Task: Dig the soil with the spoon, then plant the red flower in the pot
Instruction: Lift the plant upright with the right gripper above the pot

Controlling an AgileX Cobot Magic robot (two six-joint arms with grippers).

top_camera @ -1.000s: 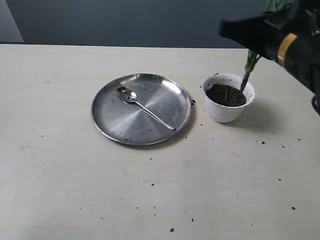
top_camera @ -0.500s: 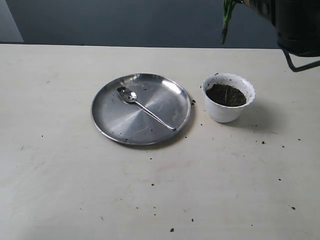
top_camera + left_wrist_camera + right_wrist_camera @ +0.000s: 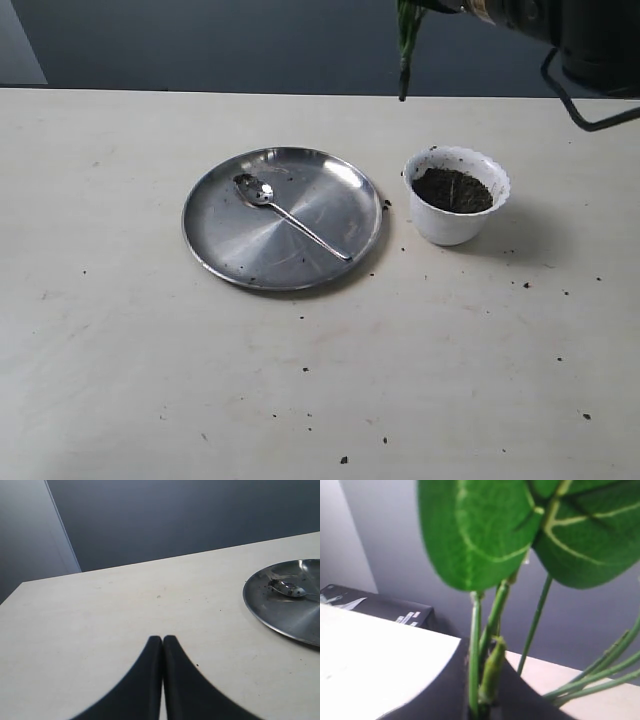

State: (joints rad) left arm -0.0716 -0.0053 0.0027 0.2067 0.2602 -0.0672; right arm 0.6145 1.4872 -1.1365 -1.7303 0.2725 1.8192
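A large round shiny steel plate [image 3: 282, 217] with a raised rim lies flat on the pale cream tabletop [image 3: 150, 360], just left of centre. Dark crumbs dot the table, thickest toward five o'clock of the plate. Beyond the far edge stands a dark grey-blue wall [image 3: 220, 45]. A black box with white print [image 3: 380, 607] sits behind the table.

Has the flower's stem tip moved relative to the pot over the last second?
Yes. The red flower's stem tip has lifted out of the pot and now hangs above it, shifted leftward toward the plate side.
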